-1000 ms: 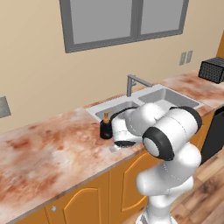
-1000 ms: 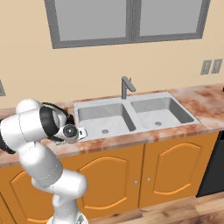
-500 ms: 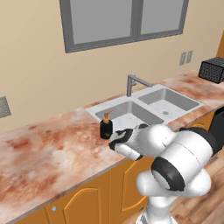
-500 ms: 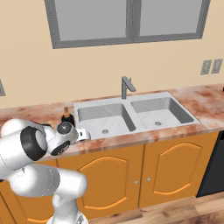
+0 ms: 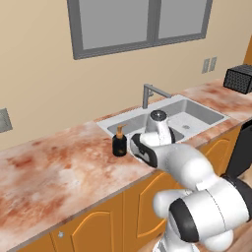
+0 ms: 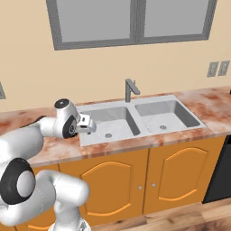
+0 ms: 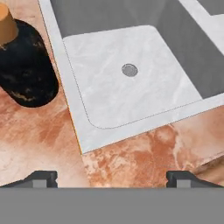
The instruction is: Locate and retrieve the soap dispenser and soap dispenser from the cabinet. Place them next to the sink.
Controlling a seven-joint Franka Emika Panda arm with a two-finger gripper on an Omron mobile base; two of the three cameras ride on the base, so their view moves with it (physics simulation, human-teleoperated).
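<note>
- Black soap dispenser [image 5: 118, 146] with gold-flecked marbling and a copper-orange pump, just left of the sink [image 5: 197, 114].
- The sink is light grey steel, its basin floor faintly marbled white; grey faucet [image 5: 149, 93].
- Countertop [image 5: 54, 170] around the sink: mottled reddish-brown and cream stone.
- Cabinet doors [image 6: 179, 176] below the sink: orange wood.
- Wall behind the sink: beige; window frame [image 6: 131, 41] grey.

Even, soft light is filling all three rendered views, with no single source showing itself. The tabletop [image 5: 59, 167] is reading bright and matte, carrying no glare. The sink [image 6: 135, 118] is shading darker along its inner walls while its floors are staying pale. In the hand view the black soap dispenser [image 7: 24, 65] is casting only a faint shadow on the stone. Edges are looking slightly soft and jagged from low resolution; nothing is bending at the borders.
</note>
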